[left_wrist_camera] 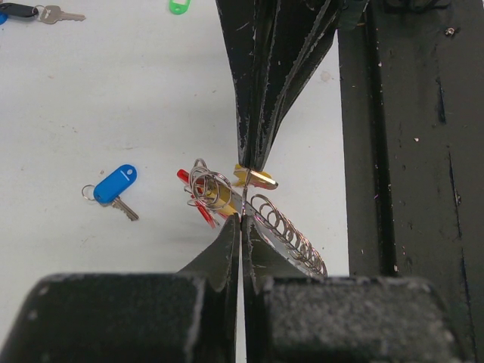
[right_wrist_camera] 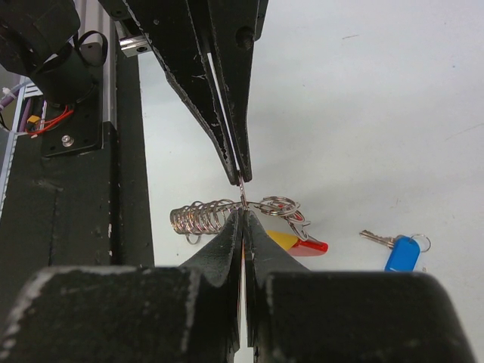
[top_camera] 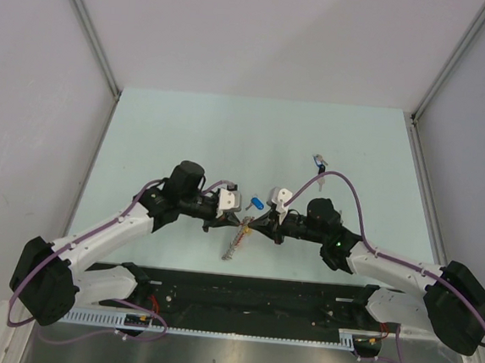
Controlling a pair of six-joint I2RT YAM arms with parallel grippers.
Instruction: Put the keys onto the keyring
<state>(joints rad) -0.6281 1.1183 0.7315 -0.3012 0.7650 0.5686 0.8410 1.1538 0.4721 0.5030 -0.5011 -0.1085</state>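
Note:
My left gripper (top_camera: 237, 223) and right gripper (top_camera: 251, 224) meet tip to tip well above the table. The keyring (top_camera: 234, 243), a silver coiled strand (left_wrist_camera: 291, 236) with split rings (left_wrist_camera: 206, 184) and a red band (left_wrist_camera: 201, 211), hangs between them. My left gripper (left_wrist_camera: 242, 218) is shut on a thin wire of the keyring. My right gripper (right_wrist_camera: 243, 212) is shut on a thin wire of the keyring too. A blue key (top_camera: 256, 204) lies just beyond on the table; it also shows in the left wrist view (left_wrist_camera: 116, 184) and the right wrist view (right_wrist_camera: 401, 252).
A dark blue key (top_camera: 319, 163) lies farther back right and shows in the left wrist view (left_wrist_camera: 18, 10) with a green key head (left_wrist_camera: 178, 6) near it. The black base rail (top_camera: 250, 294) runs along the near edge, close in front of both grippers.

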